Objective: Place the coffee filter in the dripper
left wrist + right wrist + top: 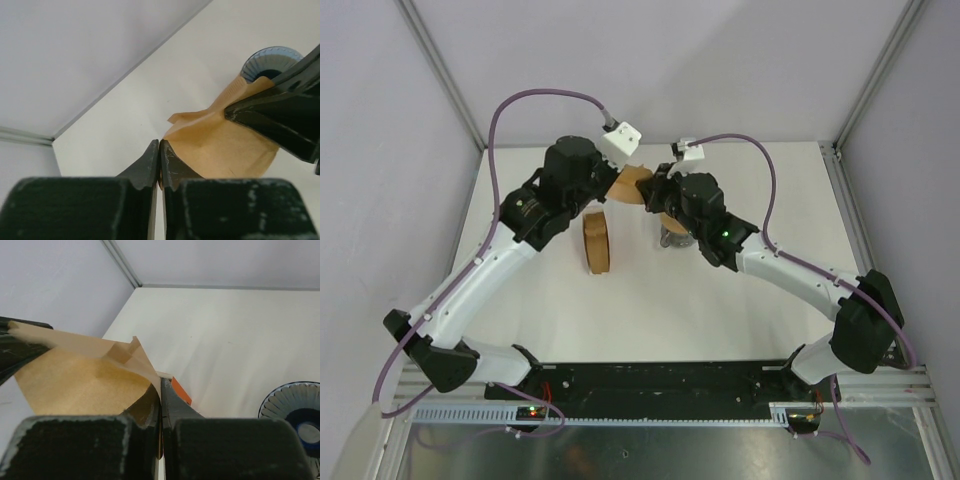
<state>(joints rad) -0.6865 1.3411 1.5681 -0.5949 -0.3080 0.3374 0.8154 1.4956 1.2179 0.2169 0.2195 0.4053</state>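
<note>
Black fingers [172, 165] of the left gripper [159, 145] are pressing together, clenching a thin brown edge of the coffee filter [225, 150] between them. Ahead and to the right of that claw, the right gripper [161, 385] is biting the opposite edge of the same sheet, its jaws likewise squeezed tight on the paper. The filter is hanging spread between the two claws, above the table [720, 300], and one corner is curling up. The dripper [292, 405] is sitting on the table below and to the right of the right claw, ribbed blue mouth facing up, and the filter is not yet lying in it. A stack of filters [597, 243] is standing on edge near the left claw, on the side toward the arm bases.
</note>
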